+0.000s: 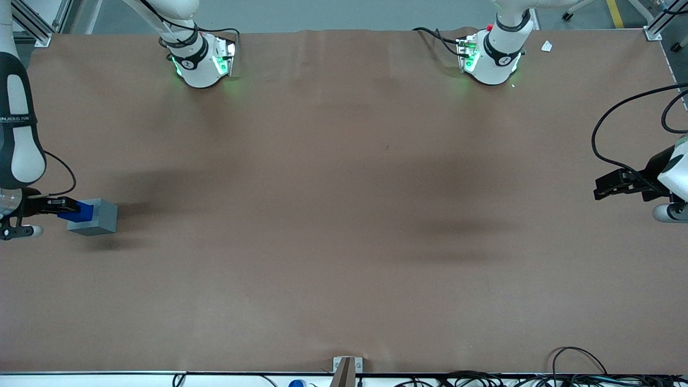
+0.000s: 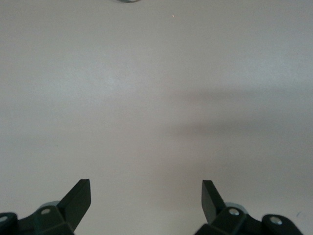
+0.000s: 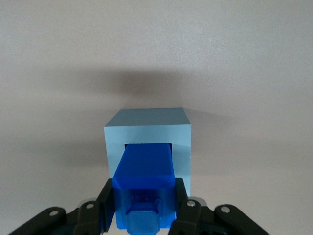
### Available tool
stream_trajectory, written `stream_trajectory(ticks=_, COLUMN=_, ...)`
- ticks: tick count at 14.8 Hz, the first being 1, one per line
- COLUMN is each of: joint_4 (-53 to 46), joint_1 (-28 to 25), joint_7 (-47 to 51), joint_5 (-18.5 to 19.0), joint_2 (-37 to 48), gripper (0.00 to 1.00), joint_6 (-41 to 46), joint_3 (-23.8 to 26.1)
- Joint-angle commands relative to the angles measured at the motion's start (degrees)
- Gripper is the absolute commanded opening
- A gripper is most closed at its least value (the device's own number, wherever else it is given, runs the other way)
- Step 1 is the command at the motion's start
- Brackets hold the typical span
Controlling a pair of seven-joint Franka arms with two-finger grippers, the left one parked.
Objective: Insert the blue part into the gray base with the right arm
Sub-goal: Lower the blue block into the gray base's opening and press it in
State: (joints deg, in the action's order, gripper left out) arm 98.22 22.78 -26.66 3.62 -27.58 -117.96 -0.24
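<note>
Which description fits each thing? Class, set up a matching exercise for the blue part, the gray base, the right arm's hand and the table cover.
Things:
1. blue part
2. gray base
3. right arm's hand
4. table cover

Descriptions:
A. plain brown, under everything
B. shut on a block, at the working arm's end of the table
C. held, its leading end entering a square recess
D. light cube resting on the table

Pairs: 1-C, 2-D, 3-B, 4-A
</note>
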Motion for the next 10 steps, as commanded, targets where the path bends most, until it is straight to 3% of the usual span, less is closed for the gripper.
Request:
stream_trajectory(ticks=1, joint_4=-1.6, joint_1=0.9, joint_7=-0.6, joint_5=-0.2, joint_2=-0.9, gripper=0.0, joint_6=0.7, joint_3=0.6)
stream_trajectory(ticks=4, joint_4=-1.7, joint_1=0.9, joint_7=-0.5, joint_5=-0.4, joint_2=-1.2, gripper=0.02, joint_6=0.6, joint_3=0.6)
stream_trajectory(ticks=9, joint_4=-1.7, joint_1=0.8, joint_7=-0.4, joint_5=-0.5, joint_2=-1.3, gripper=0.71, joint_6=0.5, joint_3=0.6)
stream_trajectory(ticks=10, joint_4=-1.7, joint_1=0.8, joint_7=-0.4, joint_5=-0.5, joint_2=-1.3, gripper=0.77, joint_6=0.5, joint_3=0.6)
